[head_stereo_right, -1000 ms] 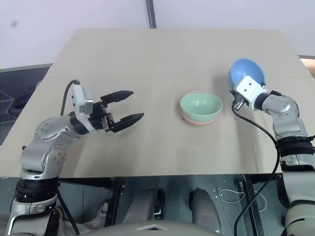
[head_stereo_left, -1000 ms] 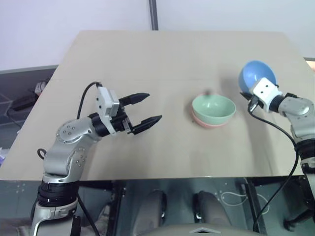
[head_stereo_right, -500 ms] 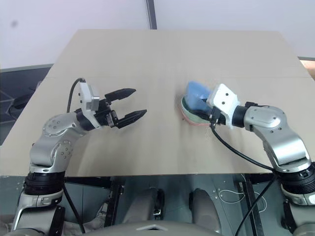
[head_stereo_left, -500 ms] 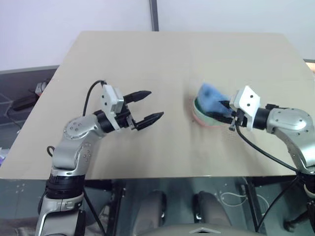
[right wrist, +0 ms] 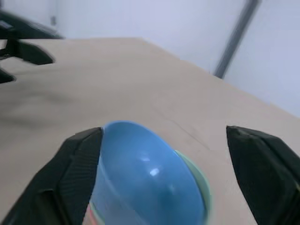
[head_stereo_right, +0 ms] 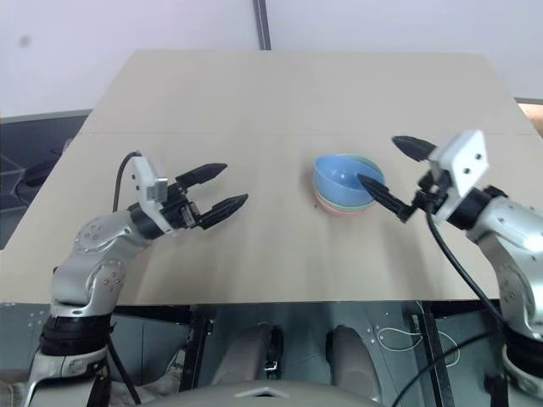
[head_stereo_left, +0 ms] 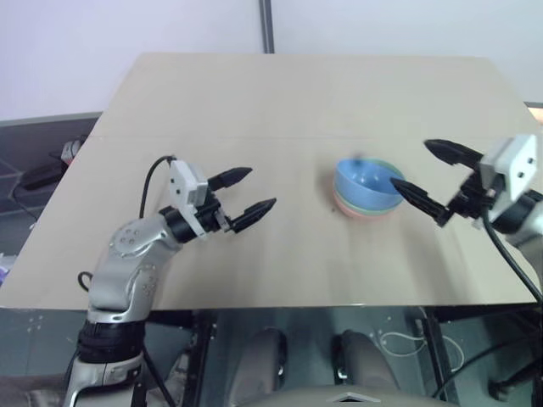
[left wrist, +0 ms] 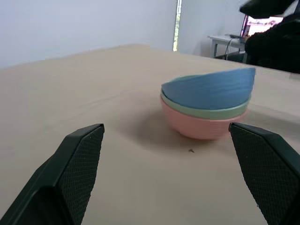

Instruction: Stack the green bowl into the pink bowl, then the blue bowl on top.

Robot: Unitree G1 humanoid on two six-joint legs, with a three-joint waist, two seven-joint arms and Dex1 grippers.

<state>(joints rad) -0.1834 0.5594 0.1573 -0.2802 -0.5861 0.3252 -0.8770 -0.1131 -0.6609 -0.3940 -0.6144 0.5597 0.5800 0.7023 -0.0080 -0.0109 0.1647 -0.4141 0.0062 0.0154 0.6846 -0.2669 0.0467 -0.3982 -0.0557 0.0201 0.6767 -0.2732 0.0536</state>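
Note:
Three bowls sit nested right of the table's middle: the blue bowl (head_stereo_left: pixel 365 178) on top, slightly tilted, the green bowl (left wrist: pixel 206 112) showing as a thin rim under it, and the pink bowl (left wrist: pixel 200 127) at the bottom. My right gripper (head_stereo_left: pixel 412 164) hangs open just right of the stack, one finger near the blue bowl's rim, holding nothing. Well to the left of the bowls my left gripper (head_stereo_left: pixel 260 188) stands open and empty, pointing toward them.
The tan table (head_stereo_left: pixel 297 93) stretches wide around the stack, with bare surface between the two grippers and behind the bowls. Its front edge runs just below both arms. A dark post (head_stereo_left: pixel 265 25) rises behind the far edge.
My right gripper carried the blue bowl from the far right onto the green bowl, let it go, opened and drew back to the right. The left gripper barely shifted.

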